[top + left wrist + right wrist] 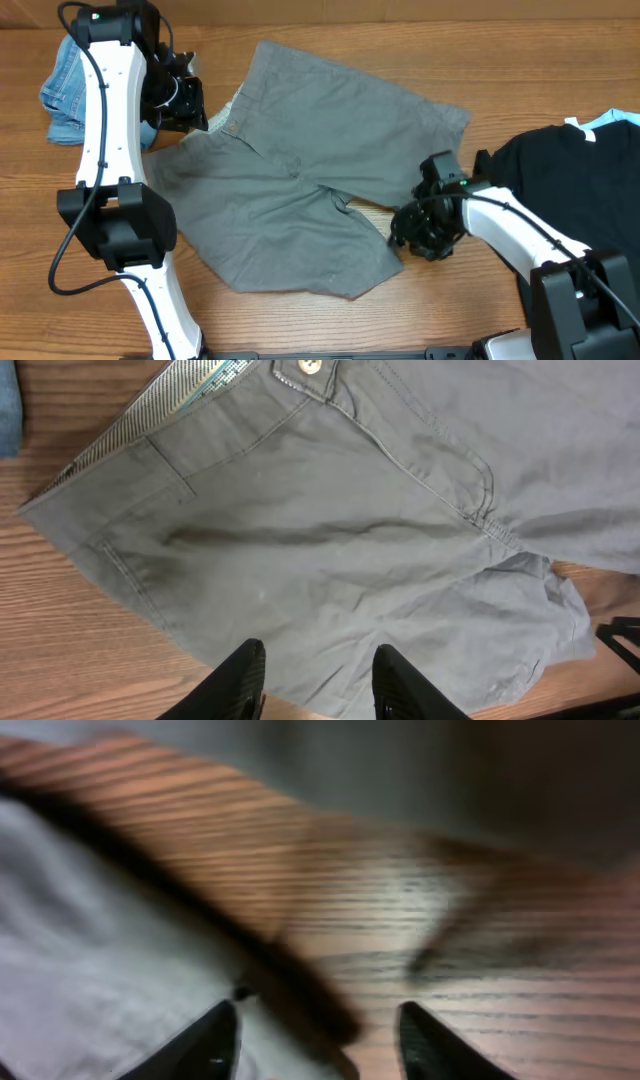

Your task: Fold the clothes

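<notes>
The grey-olive shorts lie spread flat on the table, waistband at the upper left, legs toward the right and front. In the left wrist view the shorts show their button, fly seam and pale waistband lining. My left gripper hovers by the waistband end; its fingers are open and empty above the fabric. My right gripper is low at the hem of the near leg. Its fingers are open, straddling the edge of the shorts and bare wood; this view is blurred.
A light-blue denim garment lies bunched at the back left, behind the left arm. A black T-shirt lies at the right edge, with a pale blue piece above it. Bare wooden table runs along the front.
</notes>
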